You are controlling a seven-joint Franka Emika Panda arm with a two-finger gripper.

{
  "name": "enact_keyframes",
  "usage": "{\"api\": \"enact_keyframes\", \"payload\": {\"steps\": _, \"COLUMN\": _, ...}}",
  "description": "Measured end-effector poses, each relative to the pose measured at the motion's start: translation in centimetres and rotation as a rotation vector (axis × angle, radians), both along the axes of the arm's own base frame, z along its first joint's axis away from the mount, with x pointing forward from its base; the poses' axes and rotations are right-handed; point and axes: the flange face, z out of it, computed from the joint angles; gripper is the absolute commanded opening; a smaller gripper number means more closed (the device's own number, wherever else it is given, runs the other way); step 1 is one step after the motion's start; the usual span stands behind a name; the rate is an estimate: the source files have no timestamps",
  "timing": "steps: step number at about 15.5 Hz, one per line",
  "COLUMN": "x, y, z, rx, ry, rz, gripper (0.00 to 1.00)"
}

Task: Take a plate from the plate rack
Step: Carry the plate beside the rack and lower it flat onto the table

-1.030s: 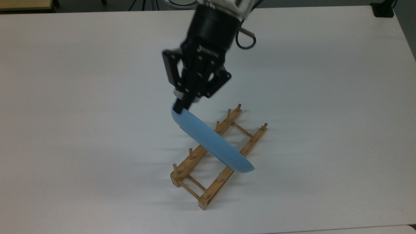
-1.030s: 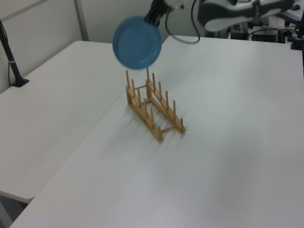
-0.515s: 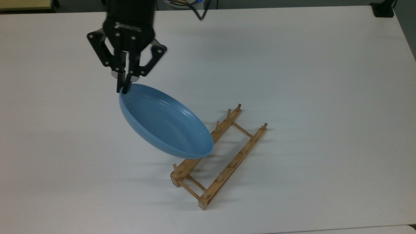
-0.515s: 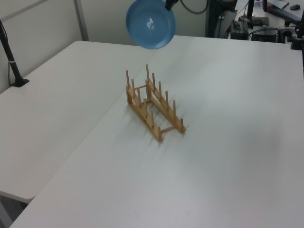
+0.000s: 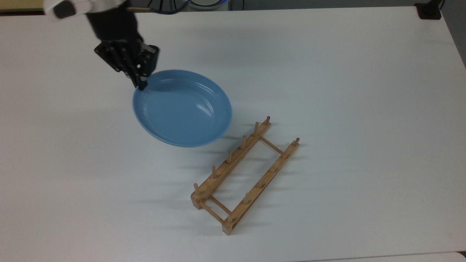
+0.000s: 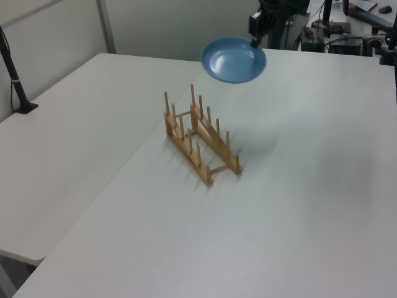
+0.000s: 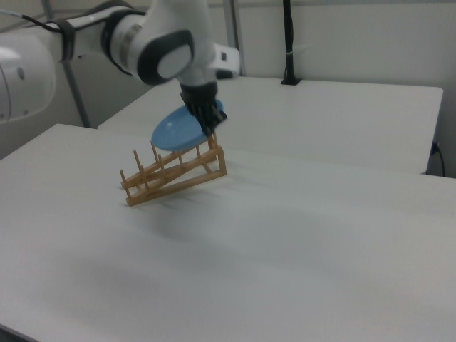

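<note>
Tipped nearly flat since before, the plate (image 5: pixel 182 109) hangs clear of the plate rack (image 5: pixel 244 174), rim pinched by the end effector (image 5: pixel 141 84)

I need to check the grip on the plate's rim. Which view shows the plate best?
The top view: the plate faces the camera, its whole bowl open, gripper pinching its rim. The left view shows it small and tilted; in the right view the gripper partly covers it.
</note>
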Motion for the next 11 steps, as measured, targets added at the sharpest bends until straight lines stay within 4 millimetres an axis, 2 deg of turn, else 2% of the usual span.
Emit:
{"api": "enact_keyframes", "payload": {"steps": 3, "x": -1.8, "y": -5.4, "z": -4.5, "rx": 0.055, "ry": 0.062, "rz": 0.053, "gripper": 0.00}}
{"api": "enact_keyframes", "payload": {"steps": 6, "x": -2.9, "y": -9.1, "z": -8.5, "rx": 0.059, "ry": 0.118, "rz": 0.149, "gripper": 0.00}}
{"api": "enact_keyframes", "payload": {"steps": 8, "x": -3.4, "y": -10.7, "z": -11.1, "rx": 0.058, "ry": 0.148, "rz": 0.208, "gripper": 0.00}}
{"api": "enact_keyframes", "payload": {"steps": 11, "x": -3.7, "y": -11.2, "z": -15.5, "rx": 0.075, "ry": 0.201, "rz": 0.266, "gripper": 0.00}}
